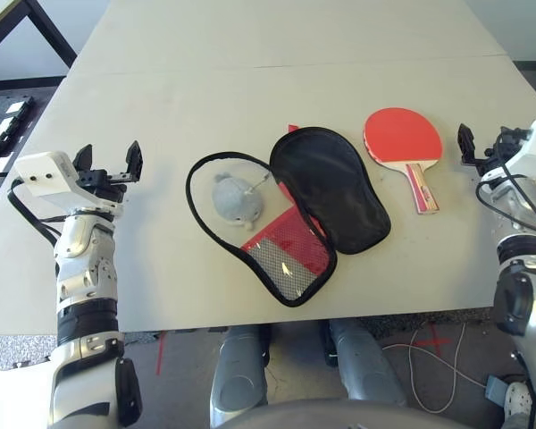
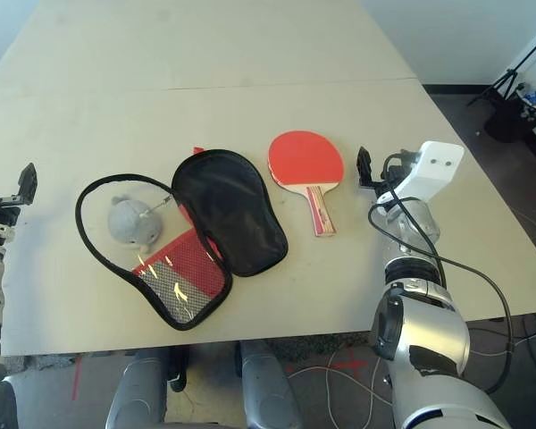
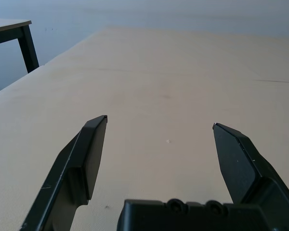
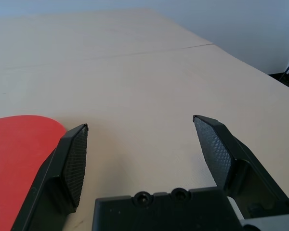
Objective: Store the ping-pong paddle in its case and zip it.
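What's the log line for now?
paddle: on table, outside case | case: unzipped, open | left gripper: open, empty | right gripper: open, empty

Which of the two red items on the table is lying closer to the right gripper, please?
The ping-pong paddle, with its wooden handle; the opened case lies farther from the right gripper.

Paddle point(image 1: 403, 135) beside unzipped case point(image 1: 290, 210)

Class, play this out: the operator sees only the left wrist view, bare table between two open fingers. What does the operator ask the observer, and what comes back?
Operator: Where is the case?
Observer: The case lies unzipped, flaps spread, at the table's near edge.
Operator: And the paddle?
Observer: The paddle lies flat beside the case, toward the right arm, handle pointing at the robot.
Operator: Is the right gripper holding anything?
Observer: No, the right gripper is open and empty, next to the paddle.
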Controlling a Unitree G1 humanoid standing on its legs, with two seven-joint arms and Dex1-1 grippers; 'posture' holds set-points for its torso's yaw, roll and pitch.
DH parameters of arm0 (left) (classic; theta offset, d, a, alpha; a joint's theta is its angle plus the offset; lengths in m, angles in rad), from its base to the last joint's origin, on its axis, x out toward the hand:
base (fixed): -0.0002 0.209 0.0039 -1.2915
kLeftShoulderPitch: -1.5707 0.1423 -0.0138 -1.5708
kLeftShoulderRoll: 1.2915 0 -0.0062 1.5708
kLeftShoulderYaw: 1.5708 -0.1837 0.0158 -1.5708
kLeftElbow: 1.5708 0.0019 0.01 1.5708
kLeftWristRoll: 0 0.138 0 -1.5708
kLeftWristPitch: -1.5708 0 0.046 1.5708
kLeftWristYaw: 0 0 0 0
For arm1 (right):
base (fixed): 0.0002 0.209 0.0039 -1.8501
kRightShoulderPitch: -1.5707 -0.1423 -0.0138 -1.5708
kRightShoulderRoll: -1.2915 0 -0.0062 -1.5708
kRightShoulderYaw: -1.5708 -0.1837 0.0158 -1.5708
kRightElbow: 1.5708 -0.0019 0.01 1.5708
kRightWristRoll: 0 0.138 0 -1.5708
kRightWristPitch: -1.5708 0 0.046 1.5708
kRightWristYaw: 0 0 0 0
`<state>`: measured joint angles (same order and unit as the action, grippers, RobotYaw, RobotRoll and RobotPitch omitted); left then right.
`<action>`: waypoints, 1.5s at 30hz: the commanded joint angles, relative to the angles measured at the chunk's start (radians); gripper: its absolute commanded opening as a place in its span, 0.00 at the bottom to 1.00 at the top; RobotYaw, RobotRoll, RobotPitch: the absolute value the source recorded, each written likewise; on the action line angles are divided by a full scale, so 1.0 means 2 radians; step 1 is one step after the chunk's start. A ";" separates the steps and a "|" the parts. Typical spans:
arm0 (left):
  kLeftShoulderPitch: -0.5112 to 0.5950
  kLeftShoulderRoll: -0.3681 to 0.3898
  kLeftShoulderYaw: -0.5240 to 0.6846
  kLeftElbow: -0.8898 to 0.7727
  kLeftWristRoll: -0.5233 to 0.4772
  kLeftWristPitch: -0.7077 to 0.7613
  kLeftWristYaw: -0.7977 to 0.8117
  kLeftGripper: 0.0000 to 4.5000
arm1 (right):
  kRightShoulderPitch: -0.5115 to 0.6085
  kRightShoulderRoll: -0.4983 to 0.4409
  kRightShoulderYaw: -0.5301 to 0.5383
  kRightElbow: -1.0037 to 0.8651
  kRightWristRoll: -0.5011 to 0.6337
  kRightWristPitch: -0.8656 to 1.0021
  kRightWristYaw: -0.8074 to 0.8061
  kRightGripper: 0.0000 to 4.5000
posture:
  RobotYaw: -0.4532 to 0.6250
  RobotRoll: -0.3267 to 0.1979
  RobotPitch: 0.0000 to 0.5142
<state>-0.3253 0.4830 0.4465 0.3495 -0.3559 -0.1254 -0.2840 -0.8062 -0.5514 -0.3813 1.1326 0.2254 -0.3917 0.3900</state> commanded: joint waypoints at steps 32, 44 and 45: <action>-0.037 0.094 -0.166 -0.310 -0.155 0.347 -0.238 1.00 | 0.010 -0.010 0.004 -0.117 0.043 0.195 0.052 1.00 | 0.38 0.62 0.42; -0.045 0.058 -0.202 -0.290 -0.118 0.327 -0.248 1.00 | 0.054 -0.038 0.072 -0.564 0.053 0.747 -0.069 1.00 | 0.33 0.62 0.42; -0.044 0.056 -0.204 -0.290 -0.115 0.326 -0.249 1.00 | 0.049 -0.034 0.074 -0.582 0.055 0.787 -0.077 1.00 | 0.33 0.62 0.42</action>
<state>-0.4180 0.5956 0.0553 -0.2346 -0.6064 0.5351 -0.7747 -0.7051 -0.6166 -0.2522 0.0276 0.3203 1.0403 0.2632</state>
